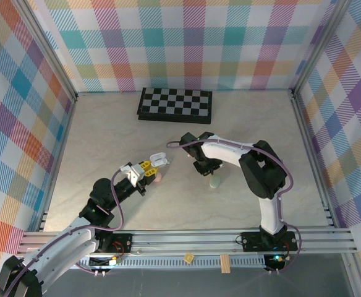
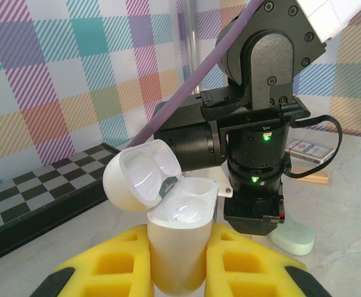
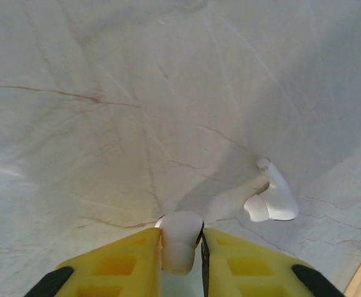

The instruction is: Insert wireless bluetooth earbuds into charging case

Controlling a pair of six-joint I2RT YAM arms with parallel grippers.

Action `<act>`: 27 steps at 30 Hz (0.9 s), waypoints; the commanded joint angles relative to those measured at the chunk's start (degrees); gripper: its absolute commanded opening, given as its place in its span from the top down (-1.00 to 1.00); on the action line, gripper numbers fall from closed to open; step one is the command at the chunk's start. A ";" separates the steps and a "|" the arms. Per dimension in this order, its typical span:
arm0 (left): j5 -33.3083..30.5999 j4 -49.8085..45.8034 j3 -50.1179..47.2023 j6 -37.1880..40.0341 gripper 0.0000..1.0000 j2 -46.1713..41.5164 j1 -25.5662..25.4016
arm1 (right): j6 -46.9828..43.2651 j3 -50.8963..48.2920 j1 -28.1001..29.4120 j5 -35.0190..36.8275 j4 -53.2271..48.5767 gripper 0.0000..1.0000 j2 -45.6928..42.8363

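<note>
Two claws clamped: left claw (image 2: 177,269) on open white charging case (image 2: 175,226), right claw (image 3: 180,263) on white earbud (image 3: 180,238); another earbud (image 3: 272,202) lies nearby.

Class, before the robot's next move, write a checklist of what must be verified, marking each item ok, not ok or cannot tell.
1. Lid of the charging case open: ok.
2. The left tool clamped on the charging case: ok.
3. A white earbud gripped in the right tool: ok.
4. Sockets inside the case free: cannot tell.
5. Held earbud lined up over the case: not ok, it faces the table.
</note>
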 commanded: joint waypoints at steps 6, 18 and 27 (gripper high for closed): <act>-0.95 -0.83 2.54 1.06 1.00 -1.34 0.20 | 1.20 1.30 1.74 -10.22 1.18 0.35 -1.17; -1.00 -1.10 2.51 1.06 1.00 -1.33 0.20 | 6.35 -7.03 -2.44 -32.07 15.87 0.24 -9.75; -1.24 -1.02 2.21 1.03 1.00 -1.37 0.20 | 4.21 -4.18 -3.93 -25.47 9.81 0.01 -7.69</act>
